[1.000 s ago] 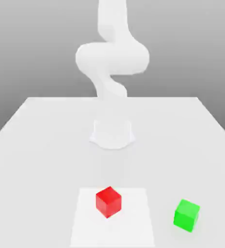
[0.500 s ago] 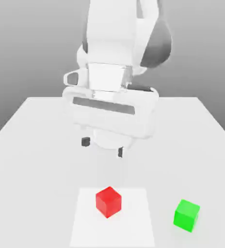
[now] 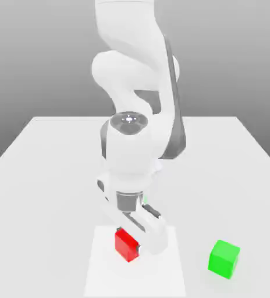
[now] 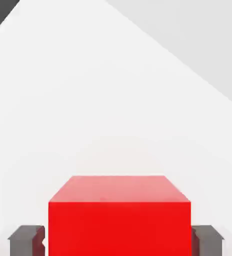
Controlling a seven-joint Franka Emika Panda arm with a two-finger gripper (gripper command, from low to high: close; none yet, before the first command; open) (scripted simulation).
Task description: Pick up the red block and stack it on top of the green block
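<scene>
The red block (image 3: 124, 244) rests on a paler square patch (image 3: 102, 273) near the table's front edge. My gripper (image 3: 132, 243) has come down over it from behind, the white hand covering the block's far right part. In the hand view the red block (image 4: 119, 210) sits between the two dark fingers (image 4: 25, 240), one on each side. The fingers straddle it with a thin gap on one side, so the gripper is open. The green block (image 3: 224, 258) stands alone on the table at the exterior view's right, well apart from the gripper.
The white table (image 3: 44, 174) stretches back to the arm's base behind the gripper. The arm's elbow and wrist (image 3: 131, 145) tower over the middle of the table. Bare table lies between the red and green blocks.
The arm has swung forward and down: the gripper, half a second ago well above and behind the red block, is now lowered around it. Neither block has moved.
</scene>
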